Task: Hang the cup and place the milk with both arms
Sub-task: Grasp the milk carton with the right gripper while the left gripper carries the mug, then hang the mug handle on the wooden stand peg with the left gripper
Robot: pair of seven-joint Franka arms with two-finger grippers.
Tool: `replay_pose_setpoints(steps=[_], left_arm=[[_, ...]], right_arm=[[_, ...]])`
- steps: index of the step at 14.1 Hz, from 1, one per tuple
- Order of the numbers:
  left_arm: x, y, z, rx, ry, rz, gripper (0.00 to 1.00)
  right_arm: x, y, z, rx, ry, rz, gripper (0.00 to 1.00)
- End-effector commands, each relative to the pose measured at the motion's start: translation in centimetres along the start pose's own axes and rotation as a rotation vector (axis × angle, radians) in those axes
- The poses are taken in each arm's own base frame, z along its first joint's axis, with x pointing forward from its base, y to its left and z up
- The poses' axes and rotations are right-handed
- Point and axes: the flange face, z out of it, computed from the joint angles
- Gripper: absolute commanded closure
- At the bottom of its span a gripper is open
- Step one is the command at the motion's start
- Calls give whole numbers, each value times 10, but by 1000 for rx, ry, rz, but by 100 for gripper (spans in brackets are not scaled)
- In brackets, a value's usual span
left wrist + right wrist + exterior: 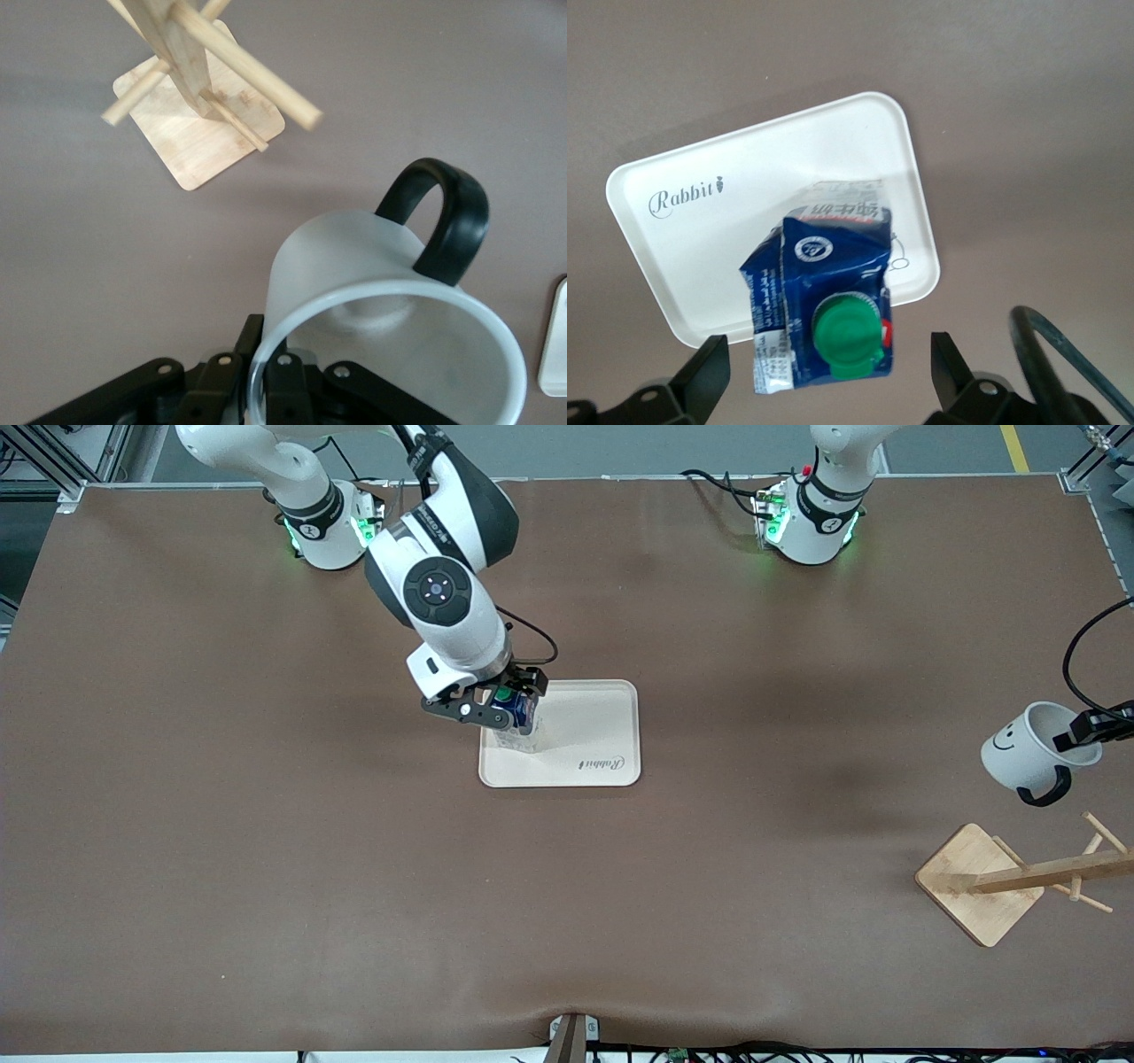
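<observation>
Right claw: hangs low over the tray, at the tray end toward the right arm's side; in the right wrist view its two fingers stand well apart with the milk between them and a clear gap on each side, so it is wide and grips nothing.

Milk: stands upright on the tray, green cap up; judged not yet picked up, since the carton's base meets the tray floor and neither finger touches it.

Why placed so: the tray is the only flat receiver in the middle of the counter, and it is where the milk starts; the carton sits toward one end, not the middle, with the printed word at the tray edge nearer the front camera.

Left claw: is over the counter near the left arm's end, just above the rack; it pinches the rim of the cup, one finger inside and one outside the wall, so it is narrow and holding the cup.

Cup: is in the air, tilted on its side, mouth toward the claw, black handle pointing down toward the rack; held this way so the handle loop is free to slip over a peg.

Rack: wooden, on a square base, pegs slanting outward; none carries anything yet.

Stage: milk is still to be picked up; hanging is not yet done.
</observation>
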Motion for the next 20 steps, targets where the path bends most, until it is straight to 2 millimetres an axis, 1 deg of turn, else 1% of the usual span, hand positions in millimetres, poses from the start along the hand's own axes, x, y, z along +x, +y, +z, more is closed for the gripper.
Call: replay_pose_setpoints(steps=[1,2,3,4,5,6,8,9,10,11,12,13,14,16,17,18,20], left_arm=[[2,-23,-1,-19,29,41,100],[3,-29,2,-23,28,62,100],[7,-35,2,-26,36,83,100],[14,-45,-6,-32,60,92,100],[19,-50,-9,-41,77,105,100],[21,-51,-8,-51,82,116,100],[22,-51,-5,-56,79,114,100],[23,-53,0,-67,75,110,100],[25,-53,1,-72,75,111,100],[26,-57,5,-75,71,106,100],[24,-64,6,-77,73,96,100],[25,-68,10,-85,69,90,100],[27,-70,10,-94,76,105,100],[31,-75,17,-105,75,119,100],[31,-75,19,-108,73,117,100],[32,-75,20,-108,77,114,100],[34,-72,22,-108,75,106,100]], right_arm=[[-6,-1,12,22,7,67,0],[-7,-1,18,26,13,90,0],[-9,-2,29,36,27,95,0],[-11,2,45,47,40,109,0],[-12,3,48,53,45,126,30],[-12,4,49,50,42,143,56],[-11,7,42,31,30,159,100],[-4,10,33,21,24,162,100],[14,21,15,0,4,184,100],[33,33,-8,-16,-19,203,100],[56,49,-35,-15,-47,214,100],[73,65,-53,-21,-69,191,100],[83,77,-67,-15,-90,155,100],[112,123,-80,-26,-123,47,100],[132,154,-86,-13,-119,-3,100],[156,190,-90,-9,-113,-64,100],[189,251,-91,-33,-95,-161,100]])
